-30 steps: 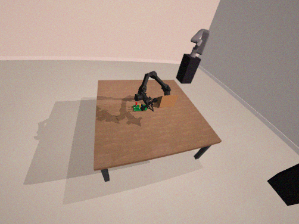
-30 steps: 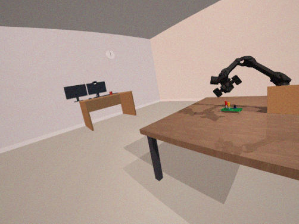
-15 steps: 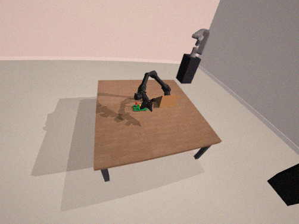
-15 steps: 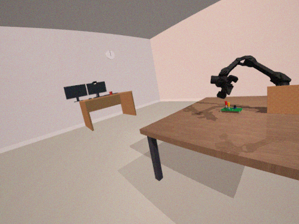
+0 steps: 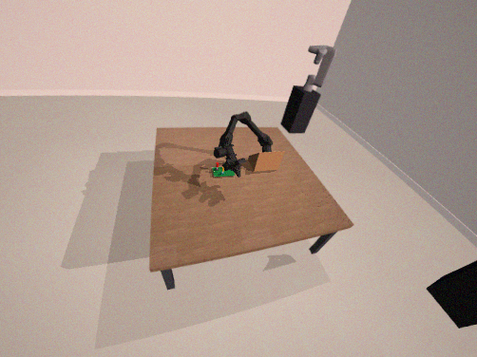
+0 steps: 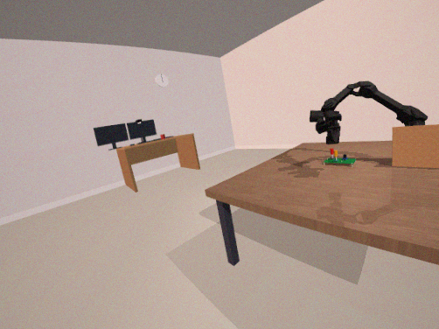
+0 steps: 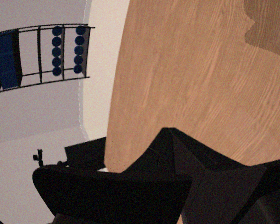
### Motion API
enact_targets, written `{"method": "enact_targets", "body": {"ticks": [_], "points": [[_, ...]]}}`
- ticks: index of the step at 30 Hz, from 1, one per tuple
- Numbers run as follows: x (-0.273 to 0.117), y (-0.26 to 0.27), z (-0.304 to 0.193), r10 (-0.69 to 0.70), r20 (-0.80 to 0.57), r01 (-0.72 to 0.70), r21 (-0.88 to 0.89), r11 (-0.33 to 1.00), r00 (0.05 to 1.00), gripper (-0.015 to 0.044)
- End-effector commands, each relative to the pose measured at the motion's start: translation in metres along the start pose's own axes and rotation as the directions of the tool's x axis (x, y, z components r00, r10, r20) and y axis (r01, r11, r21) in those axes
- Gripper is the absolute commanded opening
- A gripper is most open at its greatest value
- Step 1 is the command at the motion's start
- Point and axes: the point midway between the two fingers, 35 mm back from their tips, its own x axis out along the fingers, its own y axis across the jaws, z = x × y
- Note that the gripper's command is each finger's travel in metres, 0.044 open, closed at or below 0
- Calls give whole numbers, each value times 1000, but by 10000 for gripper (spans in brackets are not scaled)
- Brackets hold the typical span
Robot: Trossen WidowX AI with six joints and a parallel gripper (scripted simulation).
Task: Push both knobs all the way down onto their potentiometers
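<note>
The green circuit board (image 5: 229,174) (image 6: 350,161) stands on short legs on the table. A red knob (image 5: 218,164) (image 6: 331,151) and a yellow knob (image 6: 336,152) stand up close together near one end of it. A small dark blue part (image 6: 344,157) sits lower, towards the other end. How far each knob is down its shaft is too small to tell. My gripper (image 5: 238,175) (image 6: 332,143) (image 7: 168,133) is shut and empty. In the exterior view it points down, a little above the red and yellow knobs. The wrist view does not show the board.
An upright orange-brown panel (image 5: 269,161) (image 6: 415,146) stands on the wooden table (image 5: 247,217) (image 6: 280,187) near the arm's base. A black pedestal (image 5: 300,109) with a grey arm stands beyond the table edge. A rack with blue balls (image 7: 57,51) is in the wrist view's background.
</note>
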Motion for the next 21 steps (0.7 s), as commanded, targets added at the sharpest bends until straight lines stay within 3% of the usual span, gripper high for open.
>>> {"method": "enact_targets", "body": {"ticks": [1,11,21], "points": [[-5,-6,0,-40,4,39,115,993,999,0],[-14,-23,-3,-150,2,134,430,893,989,0],[-25,-40,-6,-260,0,187,697,693,966,0]]}}
